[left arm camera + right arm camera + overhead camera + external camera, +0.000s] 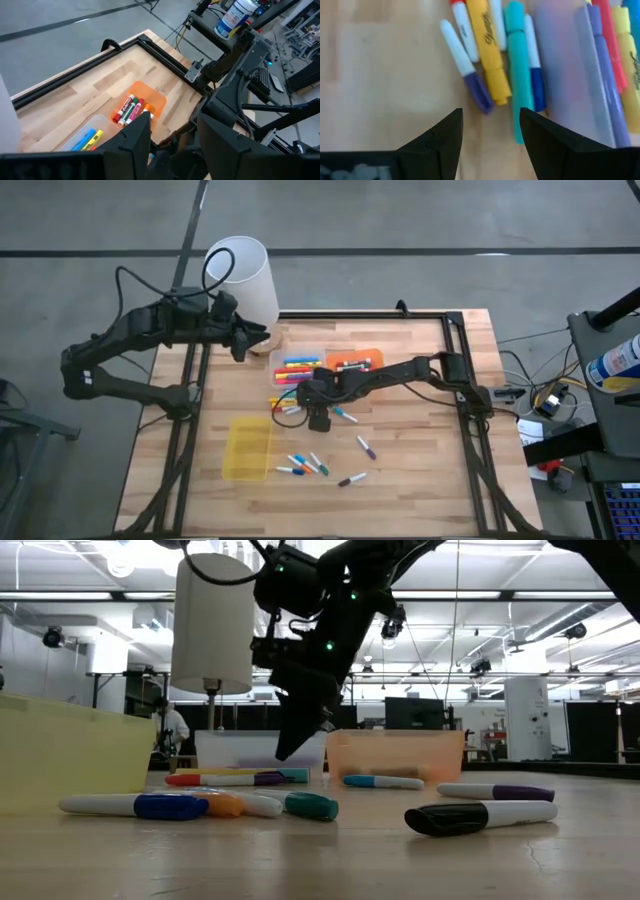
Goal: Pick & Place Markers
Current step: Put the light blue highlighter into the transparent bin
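The right gripper (318, 420), jaws open and empty, is hovering over a cluster of loose capped markers (490, 55) on the wooden desk (420, 470), apparently lining up a pick, while the left gripper (240, 345) is waiting open near the white cylinder (245, 275).

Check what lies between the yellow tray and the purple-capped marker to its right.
High view: a cluster of loose markers lies between the yellow tray and the purple-capped marker.
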{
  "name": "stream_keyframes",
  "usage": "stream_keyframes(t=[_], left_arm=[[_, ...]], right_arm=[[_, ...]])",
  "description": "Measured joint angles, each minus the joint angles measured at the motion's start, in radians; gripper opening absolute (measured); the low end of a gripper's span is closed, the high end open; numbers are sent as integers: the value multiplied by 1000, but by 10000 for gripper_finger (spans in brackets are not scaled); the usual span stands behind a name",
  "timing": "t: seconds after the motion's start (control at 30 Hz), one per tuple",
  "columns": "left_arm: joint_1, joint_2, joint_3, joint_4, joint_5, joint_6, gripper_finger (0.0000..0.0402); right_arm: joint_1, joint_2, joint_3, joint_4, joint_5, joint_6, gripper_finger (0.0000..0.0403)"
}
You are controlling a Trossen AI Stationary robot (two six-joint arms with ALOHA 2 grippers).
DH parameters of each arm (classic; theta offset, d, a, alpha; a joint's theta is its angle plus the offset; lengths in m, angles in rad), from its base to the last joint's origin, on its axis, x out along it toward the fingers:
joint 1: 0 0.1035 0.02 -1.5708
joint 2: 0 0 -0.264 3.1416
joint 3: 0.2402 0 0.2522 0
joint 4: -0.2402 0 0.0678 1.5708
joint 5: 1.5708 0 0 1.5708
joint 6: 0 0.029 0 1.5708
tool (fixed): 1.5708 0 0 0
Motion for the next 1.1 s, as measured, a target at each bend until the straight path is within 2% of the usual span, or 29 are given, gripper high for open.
stream_keyframes(t=[0.27, 0.4, 0.6, 1.1], left_arm=[[0, 1, 0, 0, -2, -2, 156], [1, 1, 0, 0, -3, -2, 156], [1, 1, 0, 1, -3, -3, 156], [1, 1, 0, 10, -2, -10, 156]], right_arm=[[-43, 2, 0, -11, 0, -15, 187], [-68, 2, -1, -10, -71, -20, 187], [-87, 3, -16, -4, -80, -34, 187], [-81, 2, -68, 75, -132, -37, 187]])
